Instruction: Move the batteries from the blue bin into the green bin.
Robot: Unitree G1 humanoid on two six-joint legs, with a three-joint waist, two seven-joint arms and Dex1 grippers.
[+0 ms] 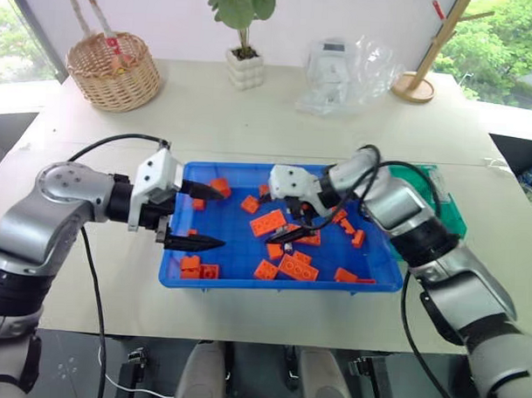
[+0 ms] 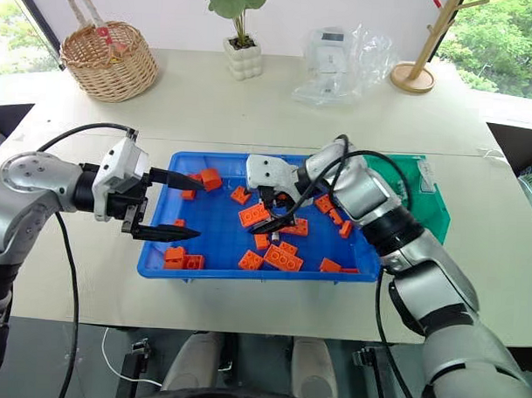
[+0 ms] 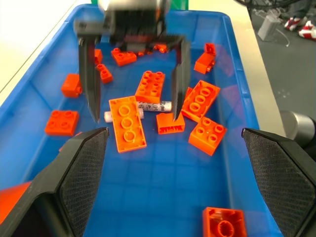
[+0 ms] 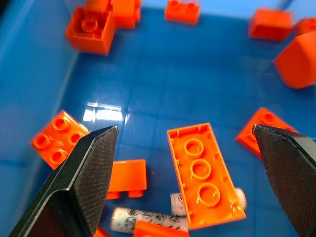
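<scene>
Nearest edge of the blue bin (image 1: 280,285) sat close to the near side of the tabletop (image 1: 252,111), loaded with scattered orange toy bricks (image 1: 268,223). Left pincer (image 1: 198,216) hovered over the bin's left end, fingers spread wide, nothing between them, pointing right across the tray. Right pincer (image 1: 293,219) hung over the bin's middle, angled down and leftward, fingers also wide apart and empty.

Two batteries (image 3: 154,106) lay flat on the bin floor in the middle, side by side but staggered; a long upside-down brick (image 3: 127,123) lay across one of them and covered much of it. In the right wrist view the same pair showed as one battery (image 4: 147,219) beside a small brick and the other mostly tucked under the long brick (image 4: 204,175). Right pincer's fingers stood on either side of that cluster, above it, not touching as far as could be told.

Green bin (image 1: 444,210) sat at the right end of the blue bin, largely hidden behind the right arm; contents couldn't be made out.

Far side of the tabletop: wicker basket (image 1: 113,70) on the left, potted plant (image 1: 244,37) centre, clear plastic bag (image 1: 345,73), and a wooden stand (image 1: 423,75) on the right.
</scene>
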